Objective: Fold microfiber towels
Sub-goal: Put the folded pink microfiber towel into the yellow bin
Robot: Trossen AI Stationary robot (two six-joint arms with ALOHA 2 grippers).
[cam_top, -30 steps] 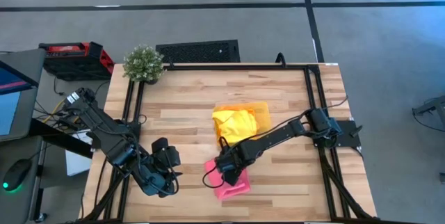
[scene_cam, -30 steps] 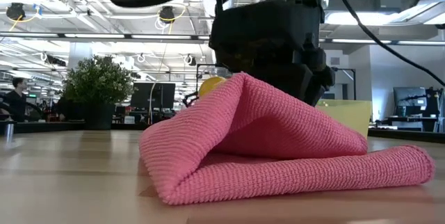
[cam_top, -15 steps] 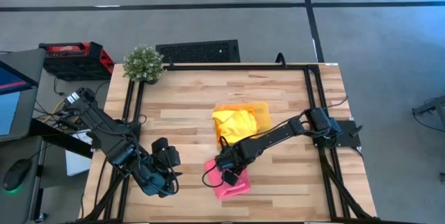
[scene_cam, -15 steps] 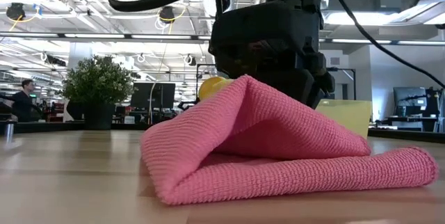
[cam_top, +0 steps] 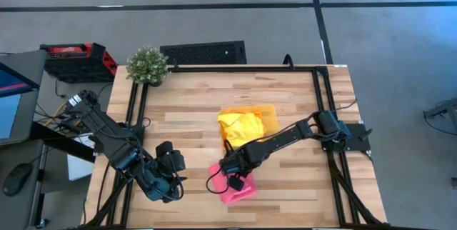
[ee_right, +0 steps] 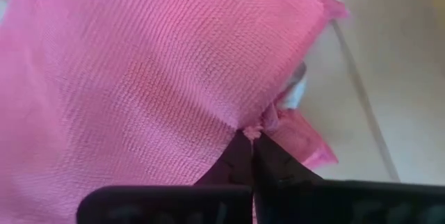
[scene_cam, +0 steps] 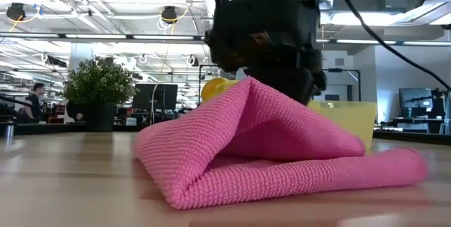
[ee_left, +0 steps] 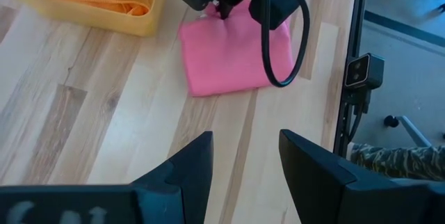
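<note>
Right end effector (ee_right: 252, 139) pinches pink towel (ee_right: 139, 78) — apparently top layer.

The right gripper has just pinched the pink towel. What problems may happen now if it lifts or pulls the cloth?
1. The right gripper is shut on only a small bit of the pink towel at its edge, so the cloth may slip out.
2. The towel is already folded over; a pull may open the fold.
3. The yellow tray with the yellow towel sits close beside it, so the arm may bump it.

Overhead camera straight down, low camera level and close, wrist cameras near, all sharing pink towel (cam_top: 239, 189)
</note>
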